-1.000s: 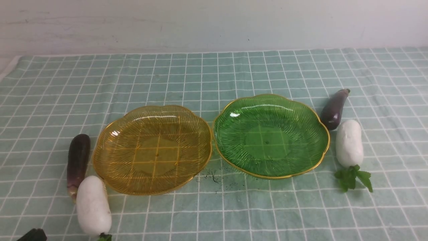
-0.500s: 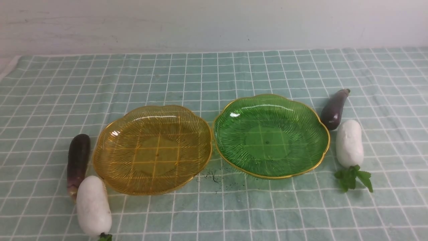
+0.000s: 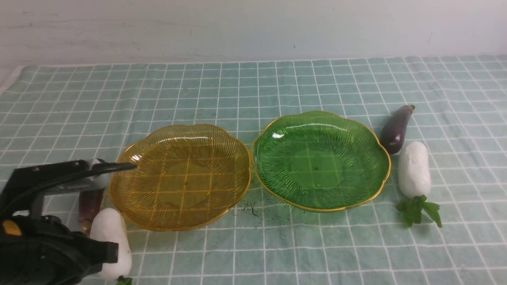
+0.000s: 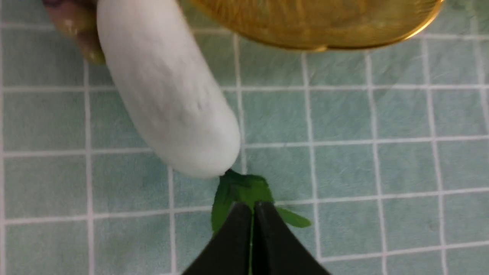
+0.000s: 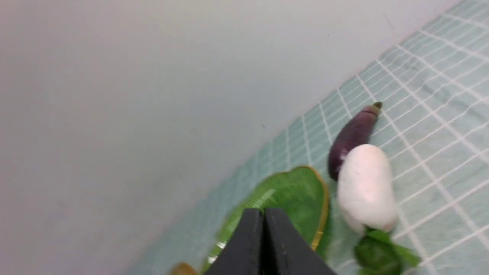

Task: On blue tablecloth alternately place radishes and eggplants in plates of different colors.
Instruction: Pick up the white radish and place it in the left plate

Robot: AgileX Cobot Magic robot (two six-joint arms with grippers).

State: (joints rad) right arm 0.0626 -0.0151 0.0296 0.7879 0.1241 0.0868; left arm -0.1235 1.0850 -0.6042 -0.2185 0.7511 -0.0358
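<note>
On the blue tablecloth (image 3: 253, 87) an amber plate (image 3: 130, 202) and a green plate (image 3: 277, 190) stand side by side, both empty. Left of the amber plate lie an eggplant (image 3: 89, 206), partly hidden by my arm, and a radish (image 3: 113, 233). Right of the green plate lie a second eggplant (image 3: 395, 128) and a second radish (image 3: 414, 168). My left gripper (image 3: 131, 166) is shut and empty, near the left radish. In the left wrist view its tips (image 4: 252, 206) hover over the radish's leaves (image 4: 242, 187). My right gripper (image 5: 263, 212) is shut and empty, short of the green plate (image 5: 294, 194).
A pale wall runs behind the table's far edge. Dark crumbs (image 3: 253, 208) lie on the cloth in front of the gap between the plates. The cloth's left edge (image 3: 12, 79) shows at far left.
My left arm has come up into the front view from the bottom left and now covers part of the left eggplant. The plates and vegetables have not moved.
</note>
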